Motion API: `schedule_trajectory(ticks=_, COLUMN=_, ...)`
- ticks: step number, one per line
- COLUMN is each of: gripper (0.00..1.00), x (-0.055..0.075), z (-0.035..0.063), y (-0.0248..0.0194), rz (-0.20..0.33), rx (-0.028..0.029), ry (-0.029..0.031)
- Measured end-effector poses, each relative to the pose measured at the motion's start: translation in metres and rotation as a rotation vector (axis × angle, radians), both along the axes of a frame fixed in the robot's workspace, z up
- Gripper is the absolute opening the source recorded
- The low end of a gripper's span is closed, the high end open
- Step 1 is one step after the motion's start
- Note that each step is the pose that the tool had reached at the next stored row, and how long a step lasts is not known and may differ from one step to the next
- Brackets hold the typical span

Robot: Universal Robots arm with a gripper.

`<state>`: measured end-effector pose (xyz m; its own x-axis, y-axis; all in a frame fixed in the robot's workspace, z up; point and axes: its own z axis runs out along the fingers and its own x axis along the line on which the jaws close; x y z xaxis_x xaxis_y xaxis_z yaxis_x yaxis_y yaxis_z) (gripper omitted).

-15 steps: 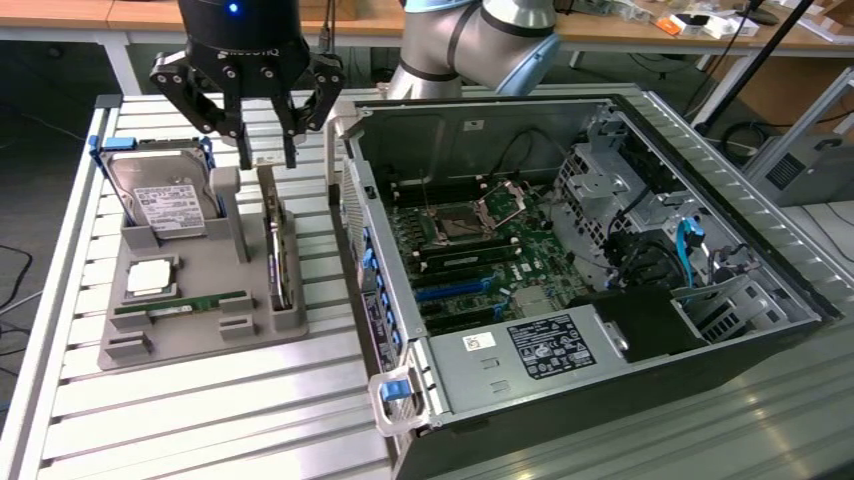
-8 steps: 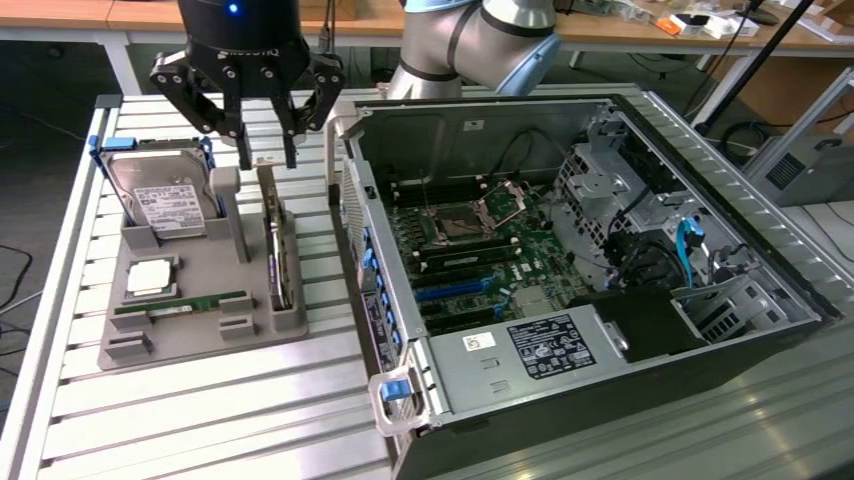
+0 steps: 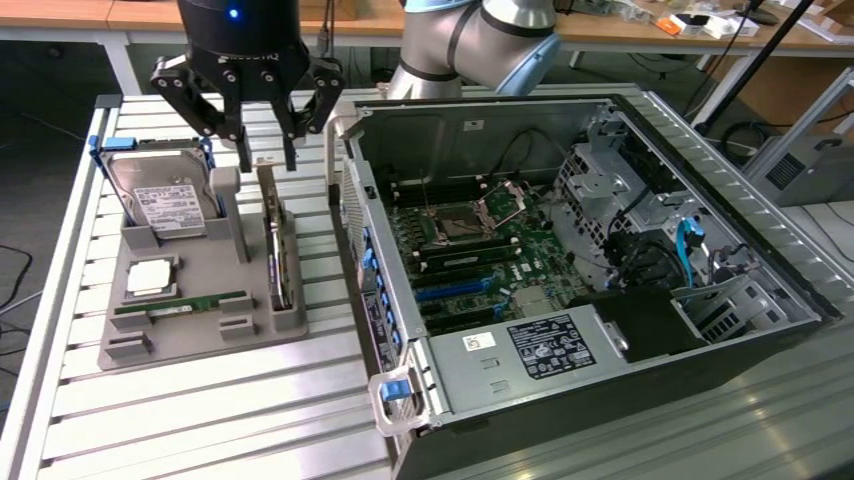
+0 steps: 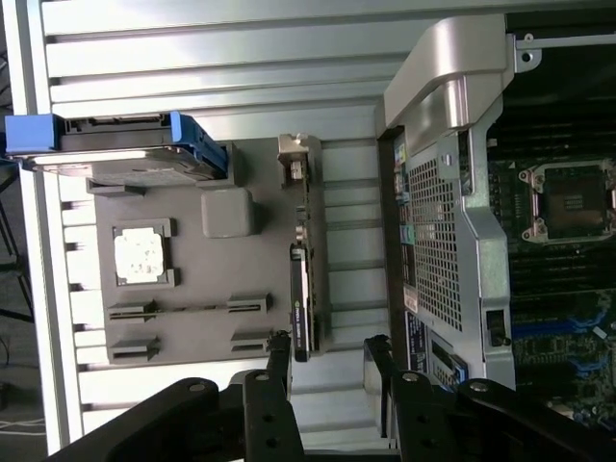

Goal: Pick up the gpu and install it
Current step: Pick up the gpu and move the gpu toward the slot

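Note:
The gpu [image 3: 275, 240] stands on its long edge in a slot of the grey holder [image 3: 200, 340], at the side nearest the computer case. My gripper [image 3: 267, 155] hangs well above the card, open, with nothing between its fingers. In the wrist view the gpu [image 4: 302, 260] appears edge-on as a thin dark strip with its metal bracket at one end. My gripper [image 4: 327, 354] is spread wider than the card, and one end of the card lies beside one black finger [image 4: 279, 358]. The open case [image 3: 574, 250] shows the green motherboard with blue slots [image 3: 447, 290].
On the grey holder [image 4: 207, 279] also sit a silver hard drive [image 3: 163, 200] in a blue-cornered frame, a square processor [image 3: 150, 278] and a slim green memory stick [image 3: 180, 305]. The case's metal side wall [image 3: 350, 200] rises right beside the holder. All of it stands on a slatted metal table [image 3: 200, 420].

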<state>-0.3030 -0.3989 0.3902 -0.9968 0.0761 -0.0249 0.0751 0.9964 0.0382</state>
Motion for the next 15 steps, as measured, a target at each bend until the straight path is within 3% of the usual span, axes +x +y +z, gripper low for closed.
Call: schedule_trajectory(ticks=15, gripper=0.44, x=-0.0003, z=-0.0045, y=0.0, rz=0.0, rx=0.0001, ry=0.0)
